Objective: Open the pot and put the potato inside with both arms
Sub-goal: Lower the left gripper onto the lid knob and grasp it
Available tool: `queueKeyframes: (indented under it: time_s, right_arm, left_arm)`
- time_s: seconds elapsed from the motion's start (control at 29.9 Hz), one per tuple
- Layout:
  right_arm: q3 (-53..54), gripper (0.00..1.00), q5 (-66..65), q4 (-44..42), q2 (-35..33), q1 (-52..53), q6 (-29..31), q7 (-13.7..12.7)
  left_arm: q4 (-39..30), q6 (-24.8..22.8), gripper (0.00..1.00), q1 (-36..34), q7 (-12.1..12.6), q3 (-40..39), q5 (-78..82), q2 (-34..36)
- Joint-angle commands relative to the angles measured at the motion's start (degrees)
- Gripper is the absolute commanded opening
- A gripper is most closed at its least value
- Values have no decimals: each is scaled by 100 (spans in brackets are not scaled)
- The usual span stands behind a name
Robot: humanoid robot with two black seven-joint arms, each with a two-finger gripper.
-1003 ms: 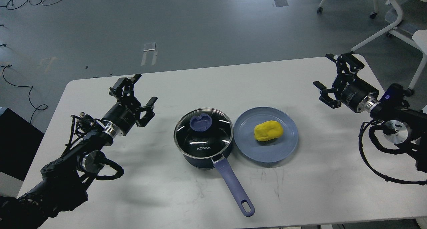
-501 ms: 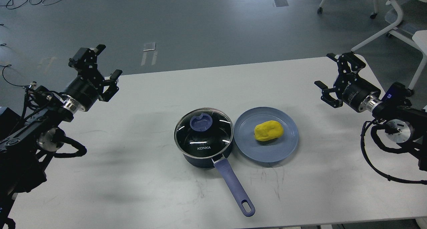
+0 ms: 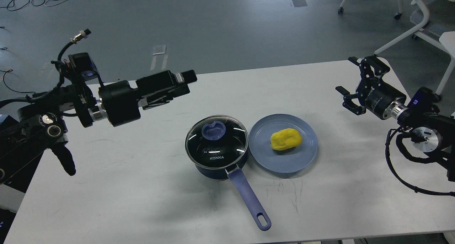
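Observation:
A dark blue pot [image 3: 217, 166] stands at the middle of the white table [image 3: 142, 194], closed by a glass lid [image 3: 216, 141] with a blue knob [image 3: 214, 129]. Its blue handle [image 3: 249, 198] points toward the front edge. A yellow potato [image 3: 285, 139] lies on a blue plate [image 3: 284, 162] just right of the pot. My left gripper [image 3: 185, 79] hovers above the table, up and left of the pot, pointing right and seen side-on, so its fingers cannot be told apart. My right gripper [image 3: 346, 75] is open and empty, right of the plate near the table's right end.
White chair legs [image 3: 408, 31] stand beyond the table's far right corner. Cables [image 3: 21, 91] lie on the grey floor at the left. A black box [image 3: 10, 130] sits by the table's left edge.
My left arm has lifted and swung round: its gripper moved from the far left edge toward the middle and now points right, above the pot's far left. The right arm barely moved.

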Motion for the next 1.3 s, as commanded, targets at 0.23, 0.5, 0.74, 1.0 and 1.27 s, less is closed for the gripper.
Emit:
queueKeyframes:
  time_s: [0.23, 0.5, 0.74, 1.0, 1.27]
  right_arm:
    - [-11, 100, -22, 27, -6, -25, -1, 0]
    - [-20, 100, -48, 44, 3, -34, -1, 0]
    - [-20, 100, -65, 53, -6, -42, -1, 0]
    - [-29, 100, -66, 53, -6, -51, -1, 0]
    - [-29, 100, -66, 71, -6, -51, -1, 0]
  left_arm:
    - [-137, 457, 98, 44, 1, 111, 4129, -636]
    - [381, 475, 98, 44, 1, 199, 4797, -1014]
    - [593, 510, 98, 115, 1, 348, 4895, -1190]
    - [848, 598, 98, 115, 1, 445, 4895, -1401]
    - [1024, 642, 98, 106, 1, 454, 4903, -1524]
